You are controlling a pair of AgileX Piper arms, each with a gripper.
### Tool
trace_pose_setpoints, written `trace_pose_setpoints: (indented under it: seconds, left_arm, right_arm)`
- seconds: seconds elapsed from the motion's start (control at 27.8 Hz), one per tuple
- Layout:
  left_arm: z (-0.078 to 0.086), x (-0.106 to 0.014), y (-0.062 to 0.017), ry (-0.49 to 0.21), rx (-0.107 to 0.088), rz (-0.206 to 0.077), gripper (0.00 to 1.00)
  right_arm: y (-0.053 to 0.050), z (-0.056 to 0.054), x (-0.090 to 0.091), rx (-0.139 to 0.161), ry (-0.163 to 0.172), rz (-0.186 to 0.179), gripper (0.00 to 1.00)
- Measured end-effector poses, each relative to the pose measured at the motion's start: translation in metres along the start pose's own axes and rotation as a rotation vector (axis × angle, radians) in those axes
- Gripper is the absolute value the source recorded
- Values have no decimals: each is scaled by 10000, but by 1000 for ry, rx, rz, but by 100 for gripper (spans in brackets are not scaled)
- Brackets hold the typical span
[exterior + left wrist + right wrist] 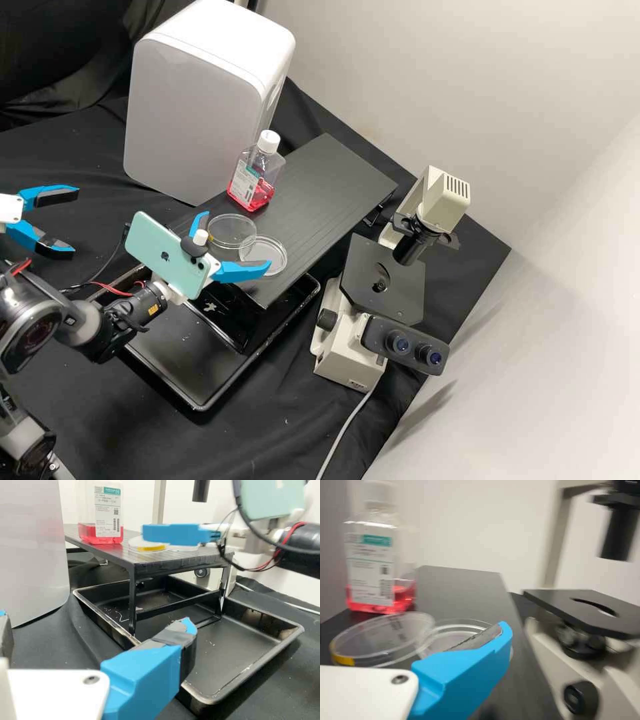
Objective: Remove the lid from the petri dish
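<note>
My right gripper (237, 239), jaws wide and empty, flanks the petri dish (231, 230) and adjoining lid (263, 252) on the black platform (333, 180); left gripper (73, 221) likewise open.

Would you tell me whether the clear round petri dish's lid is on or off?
Off: one clear round half lies beside the other on the black ribbed platform.

The petri dish (231, 230) is clear glossy plastic, the platform (320, 193) matt and ribbed.
</note>
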Motion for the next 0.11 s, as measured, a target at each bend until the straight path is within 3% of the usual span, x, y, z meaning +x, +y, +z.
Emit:
trace_pose_setpoints:
  seconds: [0.11]
  left_arm:
    - [0, 0, 0, 0, 0, 0, 100]
  right_arm:
    - [63, 30, -126, 42, -25, 33, 100]
